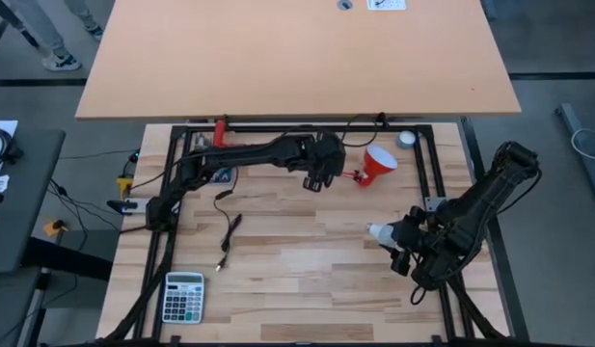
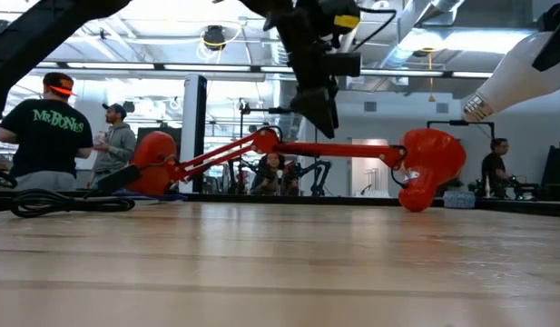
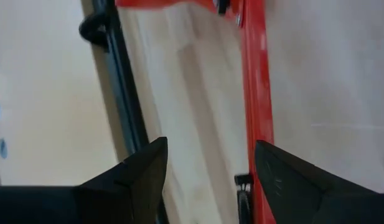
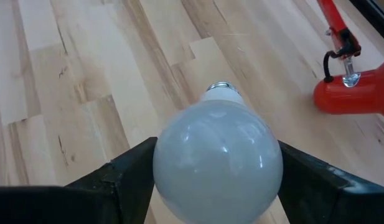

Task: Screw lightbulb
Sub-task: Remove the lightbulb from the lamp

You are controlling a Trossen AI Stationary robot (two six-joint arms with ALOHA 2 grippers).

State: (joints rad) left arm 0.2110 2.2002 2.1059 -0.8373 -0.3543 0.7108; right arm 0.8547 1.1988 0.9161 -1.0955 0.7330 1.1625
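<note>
Right gripper point(image 4: 210, 180) clamps the lightbulb point(image 4: 218, 158) by its glass, fingers point(image 4: 126, 171) pressed on both sides, screw base pointing forward away from the wrist. In the high view the bulb point(image 1: 379, 232) is held over the right part of the worktop point(image 1: 297, 280), off the wood, well apart from the red lamp shade point(image 1: 379, 164) near the back edge. Low view shows the bulb point(image 2: 520, 77) raised high, base tilted down toward the shade point(image 2: 429, 163), a clear gap between them.

Left gripper point(image 1: 319, 173) hangs over the red lamp arm point(image 2: 325, 150) near the worktop's back middle, just beside the shade. Its fingers point(image 3: 145, 171) are spread apart, holding nothing; the lamp arm point(image 3: 257, 93) runs beside one finger, contact unclear.

The lamp lies on its side along the back edge, base point(image 2: 152, 163) toward the left. A small grey disc point(image 1: 406, 139) sits at the back right corner. Black cable point(image 1: 228, 231) lies left of centre; calculator point(image 1: 183, 296) at the front left edge. Centre and front of the worktop are bare wood. Black frame rails point(image 1: 427, 169) border the sides. People point(image 2: 44, 132) stand in the room behind.
</note>
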